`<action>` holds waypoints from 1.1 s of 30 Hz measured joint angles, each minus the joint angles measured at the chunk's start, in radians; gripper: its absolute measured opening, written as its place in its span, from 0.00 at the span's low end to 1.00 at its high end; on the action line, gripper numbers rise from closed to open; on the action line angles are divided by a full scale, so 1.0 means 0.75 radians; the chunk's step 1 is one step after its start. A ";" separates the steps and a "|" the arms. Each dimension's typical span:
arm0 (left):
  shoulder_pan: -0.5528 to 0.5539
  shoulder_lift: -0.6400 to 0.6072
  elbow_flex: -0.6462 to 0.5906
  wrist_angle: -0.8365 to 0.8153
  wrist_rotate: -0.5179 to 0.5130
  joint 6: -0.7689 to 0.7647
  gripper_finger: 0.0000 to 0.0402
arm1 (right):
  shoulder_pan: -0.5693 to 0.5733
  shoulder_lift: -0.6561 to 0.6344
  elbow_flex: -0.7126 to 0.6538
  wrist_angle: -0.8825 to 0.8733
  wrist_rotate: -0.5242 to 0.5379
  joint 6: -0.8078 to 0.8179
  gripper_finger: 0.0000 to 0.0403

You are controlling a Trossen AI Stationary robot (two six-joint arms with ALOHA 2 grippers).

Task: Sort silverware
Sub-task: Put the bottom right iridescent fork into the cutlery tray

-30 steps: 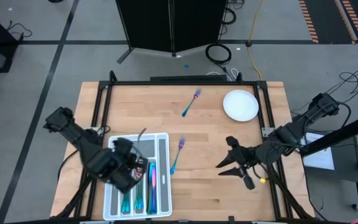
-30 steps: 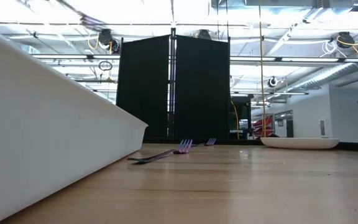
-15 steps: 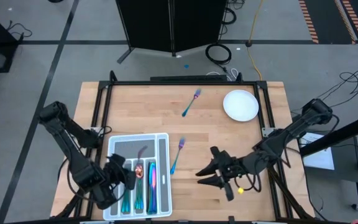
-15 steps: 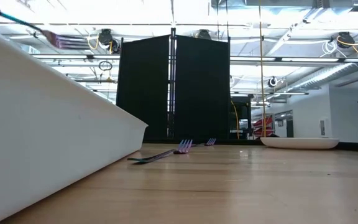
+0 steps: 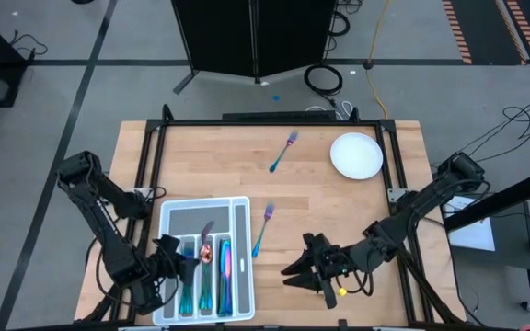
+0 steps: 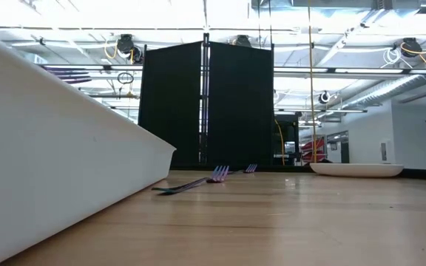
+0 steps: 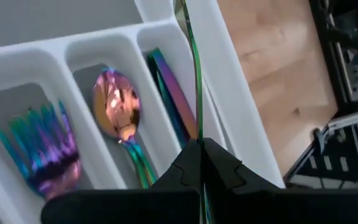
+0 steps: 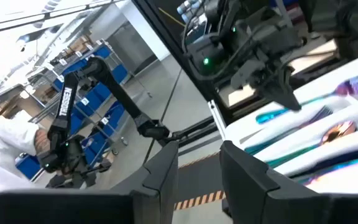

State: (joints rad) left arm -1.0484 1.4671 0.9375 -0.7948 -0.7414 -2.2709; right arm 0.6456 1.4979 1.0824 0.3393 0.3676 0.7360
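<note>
Wooden tabletop [image 5: 320,184] sat in the middle of the overhead view, framed in black and backed by a dark screen. A white tray [image 5: 239,210] with long compartments sat near the left front corner, already holding several rainbow-metal pieces: forks [image 7: 39,149], a spoon [image 7: 118,107] and slim pieces beside it. The left gripper [image 5: 175,254] hovered over the tray, jaws clenched on a thin utensil [image 7: 195,74] by its handle. A second earlier that arm had been higher across the tray; it had since drawn back toward the table's front edge, lowering the piece toward a compartment, which suggested another piece was about to be filed.

The right gripper [image 5: 313,267] had swung from the right side toward the table's front centre, its fingers parted and holding nothing. Two forks remained loose on the wood: one fork [image 5: 261,229] just beside the tray, another fork [image 5: 283,152] farther back, near a round white plate [image 5: 356,155]. Those two seemed to be what was left to sort.
</note>
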 joint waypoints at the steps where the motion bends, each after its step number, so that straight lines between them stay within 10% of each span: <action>1: -0.011 0.001 -0.001 -0.001 0.001 -0.001 0.01 | 0.004 0.007 0.000 0.000 -0.001 0.014 0.26; 22: -0.136 0.317 0.157 -0.083 0.201 -0.026 0.01 | 0.005 0.013 0.001 0.004 0.003 0.078 0.26; 33: -0.147 0.342 0.305 -0.506 0.198 -0.027 0.01 | -0.013 0.013 0.001 0.001 -0.002 0.040 0.26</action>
State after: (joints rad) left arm -1.1587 1.7233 1.1664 -1.1743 -0.5930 -2.2909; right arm 0.6363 1.5078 1.0832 0.3397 0.3661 0.7662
